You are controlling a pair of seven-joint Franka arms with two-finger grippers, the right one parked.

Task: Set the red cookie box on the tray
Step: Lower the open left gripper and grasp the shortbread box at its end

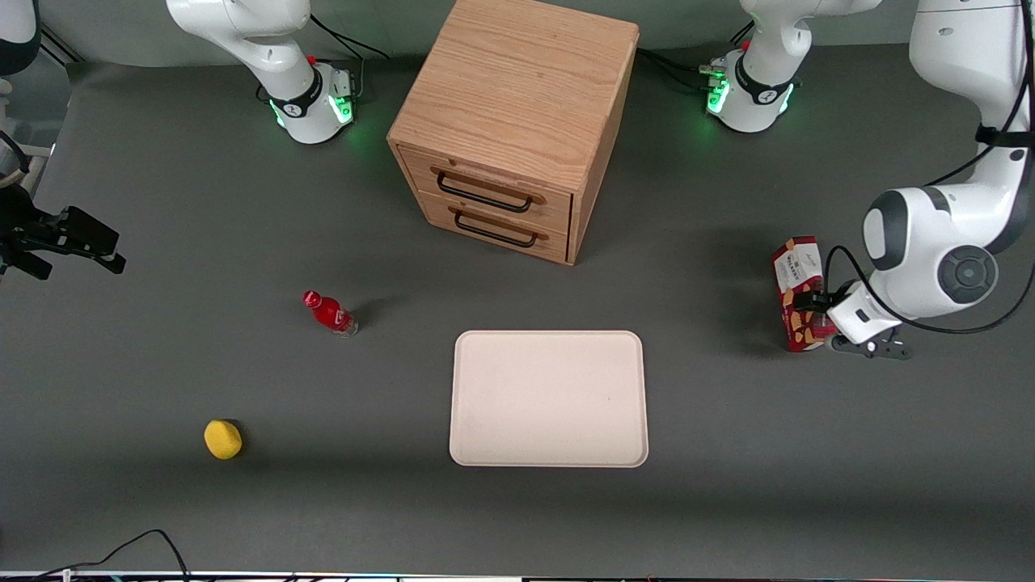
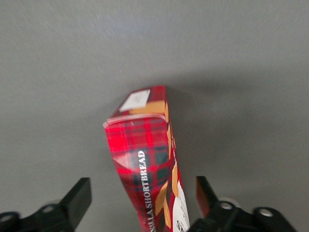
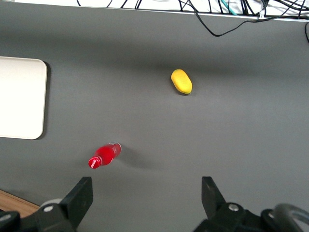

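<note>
Front view: I see the long dark-red cookie box with tan cookie pictures (image 1: 799, 295) standing upright on the grey table, toward the working arm's end. My left arm's black two-finger gripper (image 1: 811, 301) is right at the box. The flat cream-white tray with rounded corners (image 1: 549, 398) has nothing on it and sits well apart from the box.

Left wrist view: the cookie box (image 2: 147, 166) sits between my gripper's (image 2: 143, 203) fingers. They are spread wide, with gaps on both sides, so nothing is held.

Right wrist view: no box here.

Done: I think only the reach.

Left: squeeze, lift, carry to the tray, set down.
</note>
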